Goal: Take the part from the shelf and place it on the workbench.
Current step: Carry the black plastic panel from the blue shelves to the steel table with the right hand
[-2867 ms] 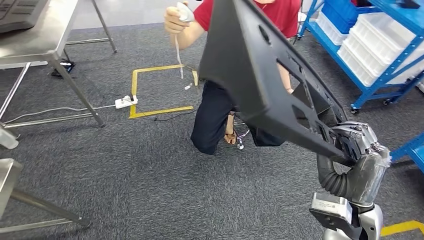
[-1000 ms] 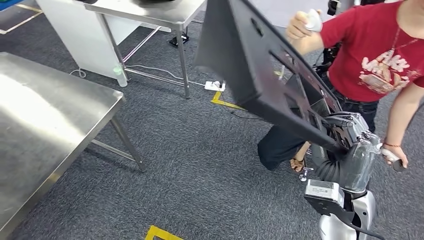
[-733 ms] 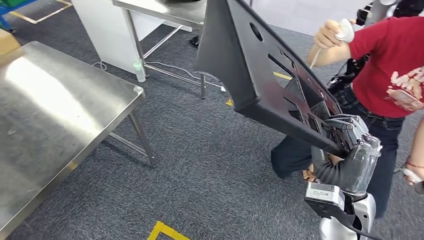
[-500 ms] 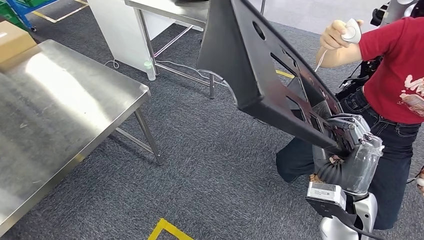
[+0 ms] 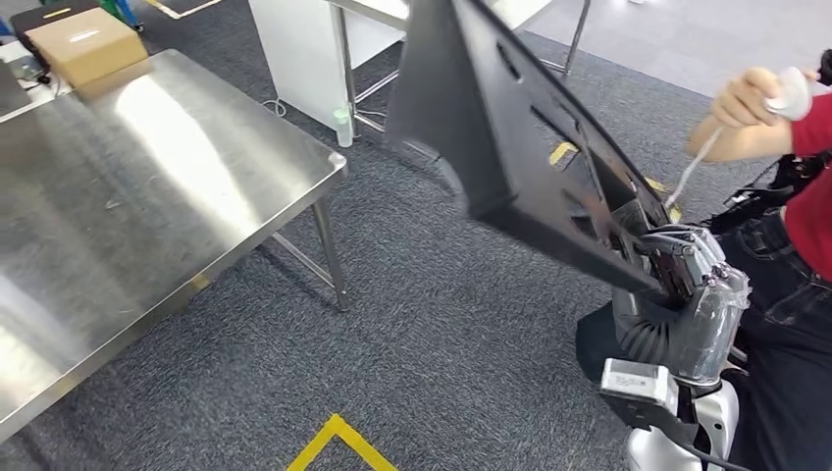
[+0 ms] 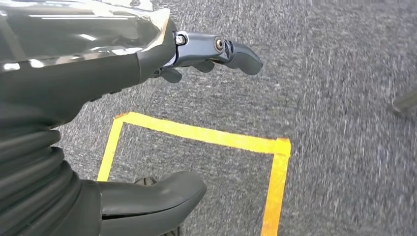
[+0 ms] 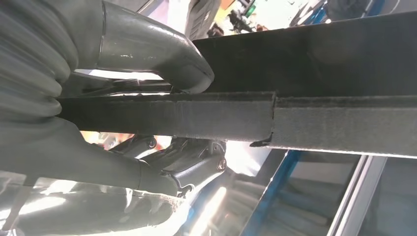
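Head view: the right hand (image 5: 677, 270) grips the large black part (image 5: 500, 128) by its near lower corner, and the part rises from that grip, tilted up and leftward, with its top edge cut by the frame. The part is held in the air, well apart from the workbench (image 5: 147, 186). Several slots and a round hole show in its face.

The workbench stands at left, its steel top bare near the right edge. Its near right corner and one leg (image 5: 331, 250) face a wide strip of grey carpet (image 5: 432, 334) that lies between the bench and the part. A cardboard box (image 5: 86, 44) sits at the far left of the bench top.

A person (image 5: 795, 196) in a red shirt is at right, just beside the right arm, with a white handset (image 5: 788, 93) raised in one hand. Yellow floor tape (image 5: 338, 442) forms a corner near the bottom centre.

Right wrist view: the thumb (image 7: 152, 46) presses on one side of the part's edge (image 7: 236, 118), and the fingers (image 7: 182, 162) close on the other.

Left wrist view: the left hand (image 6: 162, 123) holds nothing, thumb and fingers apart, above carpet and a yellow taped square (image 6: 275, 162).
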Tool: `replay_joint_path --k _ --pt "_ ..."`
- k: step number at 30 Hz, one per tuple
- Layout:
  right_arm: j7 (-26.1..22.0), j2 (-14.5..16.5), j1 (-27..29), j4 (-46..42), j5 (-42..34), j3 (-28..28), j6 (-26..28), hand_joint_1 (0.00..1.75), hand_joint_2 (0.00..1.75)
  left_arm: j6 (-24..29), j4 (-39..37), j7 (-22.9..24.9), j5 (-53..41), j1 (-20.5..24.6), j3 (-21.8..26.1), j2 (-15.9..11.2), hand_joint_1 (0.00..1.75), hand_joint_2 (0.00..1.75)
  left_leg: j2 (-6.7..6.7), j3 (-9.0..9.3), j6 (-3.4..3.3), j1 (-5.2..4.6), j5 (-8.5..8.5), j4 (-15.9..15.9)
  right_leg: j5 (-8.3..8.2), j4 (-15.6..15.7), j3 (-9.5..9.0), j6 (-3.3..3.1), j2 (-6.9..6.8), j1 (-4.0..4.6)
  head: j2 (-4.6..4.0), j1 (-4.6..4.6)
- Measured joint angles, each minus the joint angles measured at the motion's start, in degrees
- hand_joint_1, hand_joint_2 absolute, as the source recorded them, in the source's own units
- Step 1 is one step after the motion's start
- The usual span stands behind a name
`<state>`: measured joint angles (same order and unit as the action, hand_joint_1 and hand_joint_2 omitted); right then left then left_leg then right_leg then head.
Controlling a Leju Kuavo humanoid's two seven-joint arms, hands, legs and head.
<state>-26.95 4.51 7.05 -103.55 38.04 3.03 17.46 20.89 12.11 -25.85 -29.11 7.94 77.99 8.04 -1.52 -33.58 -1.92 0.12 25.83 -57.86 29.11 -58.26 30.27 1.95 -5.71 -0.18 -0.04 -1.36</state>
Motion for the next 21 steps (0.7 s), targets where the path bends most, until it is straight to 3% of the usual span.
replay_joint_path --k 1,3,5,6,7,9,10,12,13,14,16,18,20,21 --pt "0.0 0.0 0.0 -0.1 0.0 0.0 0.0 1.73 1.75 0.0 0.0 0.0 0.1 0.0 0.0 0.0 0.0 1.75 0.55 0.12 -0.37 0.2 -0.27 0.3 0.95 -1.7 0.71 0.07 1.34 -0.05 0.0 -0.05" --pt "0.0 -0.2 0.1 -0.2 0.0 0.0 0.0 1.73 1.75 0.0 0.0 0.0 0.3 0.1 0.0 0.0 0.0 1.75 1.69 0.11 -0.82 0.38 -0.57 0.4 3.98 -8.3 3.8 -0.18 4.4 -0.3 0.0 -0.15" --pt "0.0 -0.3 0.3 -0.1 0.0 -0.1 0.0 1.73 1.75 0.0 0.0 0.0 0.4 0.0 0.0 0.0 0.0 1.75 3.06 -0.03 -0.93 0.39 -0.65 0.4 6.08 -14.8 7.08 -0.12 5.26 -0.44 0.0 -0.16" --pt "0.0 -0.4 0.3 -0.1 0.0 -0.1 0.0 1.73 1.75 0.0 0.0 0.0 0.5 0.0 0.0 0.0 0.0 1.75 3.81 -0.04 -0.91 0.41 -0.66 0.4 5.85 -15.4 7.54 0.26 5.34 -0.55 0.0 -0.16" --pt "0.0 -0.4 0.2 0.0 0.0 -0.1 0.0 1.73 1.75 0.0 0.0 -0.1 0.6 0.0 0.0 0.0 0.0 1.75 4.57 0.0 -0.86 0.44 -0.67 0.3 4.67 -13.6 6.86 0.82 5.49 -0.71 0.0 -0.16" --pt "0.0 -0.5 -0.2 0.1 0.0 -0.1 0.0 1.73 1.75 0.0 0.0 -0.2 0.8 0.0 0.0 0.0 0.0 1.75 6.03 0.03 -0.55 0.47 -0.63 0.1 1.22 -5.8 3.48 1.9 7.05 -1.23 0.0 -0.16" --pt "0.0 -0.5 -0.5 0.2 0.0 -0.1 0.0 1.73 1.75 0.1 0.0 -0.3 0.9 0.0 0.0 0.0 0.0 1.75 6.66 -0.06 -0.24 0.38 -0.58 -0.1 -0.06 -2.5 2.01 1.99 7.86 -1.38 0.0 -0.16" --pt "0.1 -0.5 -1.1 0.4 -0.1 -0.2 -0.1 1.73 1.75 0.1 0.0 -0.4 0.9 -0.1 0.1 0.0 0.0 1.75 7.65 -0.44 0.55 0.25 -0.69 -0.2 -0.96 0.1 0.85 1.36 8.54 -1.3 0.0 -0.13" --pt "0.2 -0.5 -1.4 0.5 0.0 -0.2 -0.1 1.73 1.75 0.2 0.0 -0.5 1.0 -0.1 0.1 0.0 0.0 1.75 8.09 -0.62 0.94 0.29 -0.84 -0.1 -1.13 0.1 0.81 0.9 8.0 -1.14 0.0 -0.11" --pt "0.3 -0.4 -1.7 0.6 0.0 -0.3 -0.2 1.73 1.75 0.2 0.0 -0.5 1.0 -0.2 0.1 0.0 0.0 1.75 8.14 -0.79 1.25 0.43 -0.89 -0.1 -1.31 0.2 0.78 0.49 7.51 -1.29 0.0 -0.09" --pt "0.5 -0.3 -2.1 0.6 0.2 -0.5 -0.3 1.73 1.75 0.3 0.0 -0.5 1.1 -0.2 0.1 0.0 0.0 1.75 6.06 -1.85 1.78 0.49 0.55 -2.3 -1.52 0.4 0.71 -0.4 6.41 -1.56 0.0 0.07" --pt "0.6 -0.1 -2.3 0.6 0.4 -0.6 -0.4 1.73 1.75 0.3 0.0 -0.5 1.3 -0.1 0.1 -0.1 0.0 1.75 3.16 -4.9 2.19 0.48 4.1 -8.7 -1.47 0.5 0.68 -1.12 5.13 -1.47 0.0 0.29" --pt "0.7 -0.1 -2.3 0.8 0.6 -0.6 -0.5 1.73 1.75 0.2 0.0 -0.6 1.5 -0.1 0.1 -0.1 0.0 1.75 2.31 -8.14 2.49 0.59 6.66 -15.4 -1.39 0.5 0.71 -1.36 3.73 -1.24 0.0 0.34" --pt "0.7 -0.1 -2.3 0.9 0.6 -0.7 -0.5 1.73 1.75 0.1 0.0 -0.7 1.5 -0.1 0.1 -0.1 0.0 1.75 2.14 -8.57 2.56 0.63 6.51 -16.3 -1.35 0.5 0.69 -1.39 3.04 -1.18 0.0 0.34"
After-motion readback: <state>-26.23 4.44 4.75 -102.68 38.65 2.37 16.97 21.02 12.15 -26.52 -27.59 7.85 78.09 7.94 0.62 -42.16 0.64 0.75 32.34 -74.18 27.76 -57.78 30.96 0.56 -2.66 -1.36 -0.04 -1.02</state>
